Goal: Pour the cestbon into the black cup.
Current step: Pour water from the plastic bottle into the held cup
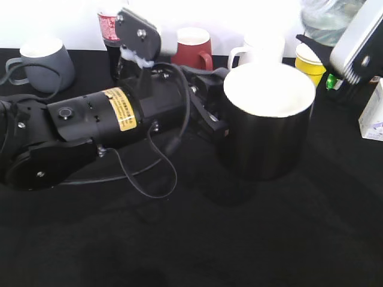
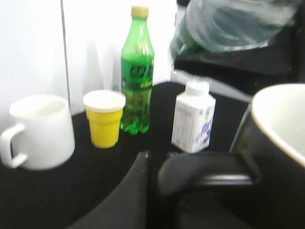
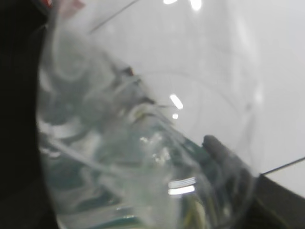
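Observation:
The black cup (image 1: 266, 128), white inside, is held up above the table. My left gripper (image 1: 209, 116) reaches in from the left and is shut on its loop handle (image 2: 209, 171). The cup's rim fills the right of the left wrist view (image 2: 281, 138). The cestbon (image 1: 326, 18), a clear bottle with a dark green label, hangs tilted above and to the right of the cup, held in my right gripper (image 1: 335, 45). It shows at the top of the left wrist view (image 2: 228, 24) and fills the right wrist view (image 3: 133, 143), with one dark finger (image 3: 217, 148) behind it.
Along the back stand a grey mug (image 1: 45, 63), a cola bottle with a red label (image 1: 109, 30), a dark red mug (image 1: 192, 48), a white mug (image 1: 257, 51) and a yellow cup (image 1: 310, 63). A green soda bottle (image 2: 137, 71) and a small white bottle (image 2: 193, 119) stand at the right.

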`<state>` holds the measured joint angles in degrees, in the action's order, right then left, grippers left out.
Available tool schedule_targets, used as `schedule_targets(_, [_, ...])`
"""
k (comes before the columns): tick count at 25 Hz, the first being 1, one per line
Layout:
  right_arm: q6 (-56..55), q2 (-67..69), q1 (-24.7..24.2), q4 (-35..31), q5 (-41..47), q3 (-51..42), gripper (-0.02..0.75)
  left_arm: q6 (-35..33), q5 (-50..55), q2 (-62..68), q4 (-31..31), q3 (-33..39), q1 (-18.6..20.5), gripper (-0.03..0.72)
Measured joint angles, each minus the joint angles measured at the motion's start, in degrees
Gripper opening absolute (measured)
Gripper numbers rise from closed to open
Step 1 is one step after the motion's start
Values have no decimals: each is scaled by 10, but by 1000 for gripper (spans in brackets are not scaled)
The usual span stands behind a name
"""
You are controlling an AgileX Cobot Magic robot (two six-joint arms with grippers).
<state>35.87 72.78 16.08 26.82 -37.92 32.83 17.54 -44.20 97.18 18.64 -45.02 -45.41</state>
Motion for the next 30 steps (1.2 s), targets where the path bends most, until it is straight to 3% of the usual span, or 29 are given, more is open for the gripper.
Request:
schedule_targets(5, [97,0,0,2,-24,1,489,-20,14,0,-16,0,28,51])
schedule_targets(14, [248,0,0,6,-25,1,489,-20,18,0,14,0,30,51])
schedule_targets(19, [300,0,0,6,-25,1,489,-5,18,0,61,0,30,51])
schedule_targets(30, [375,0,0,6,-26,1,489,8,17,0,70,0,30,51])
